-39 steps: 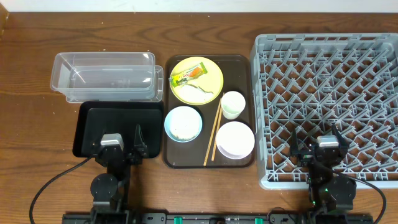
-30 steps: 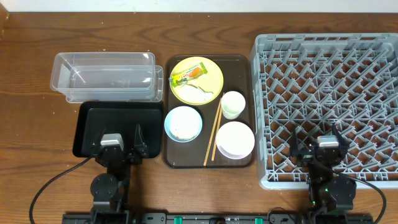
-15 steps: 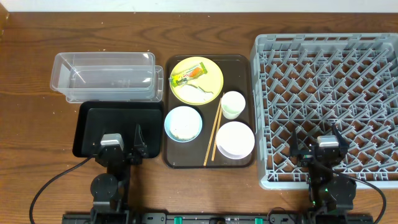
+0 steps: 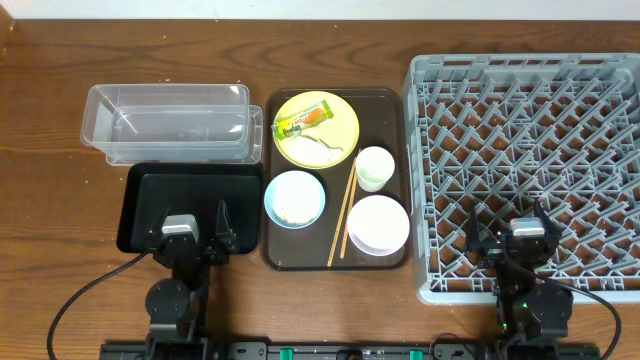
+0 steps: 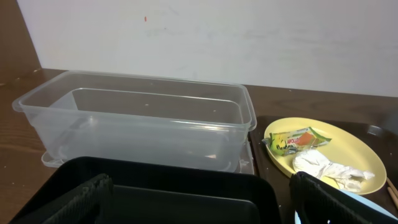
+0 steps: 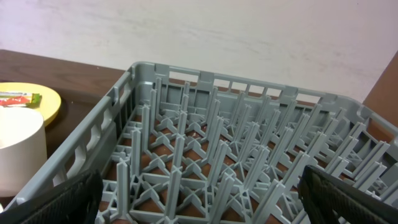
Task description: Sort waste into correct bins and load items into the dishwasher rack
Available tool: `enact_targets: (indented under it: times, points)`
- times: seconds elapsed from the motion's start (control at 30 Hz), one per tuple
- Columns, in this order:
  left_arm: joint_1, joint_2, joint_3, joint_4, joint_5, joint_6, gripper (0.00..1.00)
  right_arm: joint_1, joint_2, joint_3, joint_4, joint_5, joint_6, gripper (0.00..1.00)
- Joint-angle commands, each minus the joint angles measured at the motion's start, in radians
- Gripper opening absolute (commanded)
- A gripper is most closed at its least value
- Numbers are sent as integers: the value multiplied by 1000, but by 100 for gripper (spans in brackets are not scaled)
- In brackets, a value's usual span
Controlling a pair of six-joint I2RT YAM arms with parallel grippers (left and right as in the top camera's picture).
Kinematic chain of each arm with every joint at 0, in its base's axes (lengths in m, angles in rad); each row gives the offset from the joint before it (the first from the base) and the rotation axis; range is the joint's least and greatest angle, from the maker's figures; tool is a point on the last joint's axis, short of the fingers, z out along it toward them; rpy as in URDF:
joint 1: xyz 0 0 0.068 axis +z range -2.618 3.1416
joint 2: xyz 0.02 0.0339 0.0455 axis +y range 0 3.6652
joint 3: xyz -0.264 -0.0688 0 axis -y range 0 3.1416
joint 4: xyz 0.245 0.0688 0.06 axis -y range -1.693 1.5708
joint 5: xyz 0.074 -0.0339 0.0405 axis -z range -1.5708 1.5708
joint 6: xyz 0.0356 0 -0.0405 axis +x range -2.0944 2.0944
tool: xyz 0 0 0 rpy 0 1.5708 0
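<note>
A yellow plate [image 4: 316, 128] on the brown serving tray [image 4: 390, 108] carries the yellow-green wrapper [image 4: 302, 119] and a crumpled white paper scrap [image 4: 325, 150]. The light blue bowl [image 4: 294, 198] holds rice grains. The white cup [image 4: 374, 168], white bowl [image 4: 378, 224] and chopsticks [image 4: 343, 215] lie on the same tray. The clear tub [image 4: 165, 123] and black tray [image 4: 190, 205] stand left. The grey rack [image 4: 530, 150] stands right. My left gripper [image 4: 192, 222] is open and empty over the black tray's near edge. My right gripper [image 4: 511, 225] is open and empty over the rack's near edge.
In the left wrist view the clear tub [image 5: 134, 121] stands behind the black tray [image 5: 168, 193], with the plate [image 5: 320, 152] to the right. In the right wrist view the rack's pegs [image 6: 211, 149] fill the frame, with the white cup [image 6: 18, 155] at left.
</note>
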State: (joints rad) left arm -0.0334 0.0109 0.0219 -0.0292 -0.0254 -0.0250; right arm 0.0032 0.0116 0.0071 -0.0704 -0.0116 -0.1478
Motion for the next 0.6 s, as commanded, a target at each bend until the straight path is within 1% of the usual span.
enact_targets:
  times: [0.0,0.57]
  points:
    - [6,-5,-18,-41,-5,10,93,-6,-5,-2,-3,-8,-14,99]
    - [6,-5,-18,-41,-5,9,93,-7,-5,-2,12,-4,-14,99]
